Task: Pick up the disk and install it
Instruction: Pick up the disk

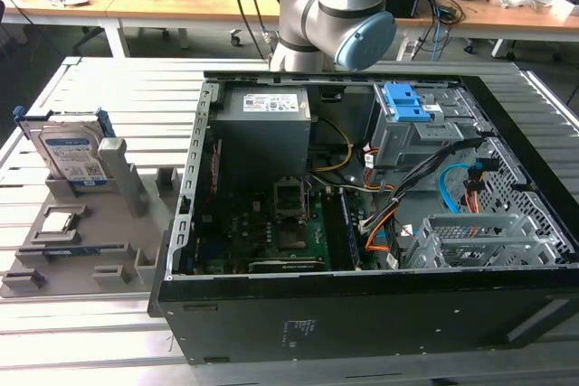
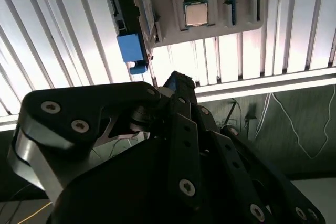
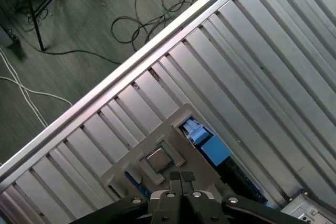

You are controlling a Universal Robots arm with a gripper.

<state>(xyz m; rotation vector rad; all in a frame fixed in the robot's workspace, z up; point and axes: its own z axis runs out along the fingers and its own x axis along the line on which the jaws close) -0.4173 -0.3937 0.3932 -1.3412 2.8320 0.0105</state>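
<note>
— Silver-grey and flat, that rectangular disk point(image 1: 72, 153) with the white-and-blue label and the bright blue plastic carrier frame: where was it?

— It stood upright on its edge in a slot of the pale grey plastic fixture point(image 1: 122, 259), at the exterior view's left. The fixture lay on the slatted aluminium table point(image 1: 109, 88). The disk was outside the open black computer case point(image 1: 362, 314), near the case's side wall but not touching it.

— And the black two-fingered gripper point(image 3: 181, 176)?

— Clenched, with the pads pressed together and nothing between them (the first wrist view made that plain). It hung above the fixture, well apart from it, and touched nothing.

— What lay beneath it?

— The small square silver processor chip point(image 3: 156, 157), flat in its own pocket of the fixture. Just beside that pocket was the disk, seen edge-on, with the blue frame at its upper end.

— What about inside the case?

— A green motherboard point(image 1: 289, 232) lay on the floor of the case. A grey metal drive cage with blue plastic latches point(image 1: 412, 110) sat toward the far corner, at the exterior view's right. The arm's grey joint with a pale blue cap point(image 1: 339, 20) rose behind the case.
</note>
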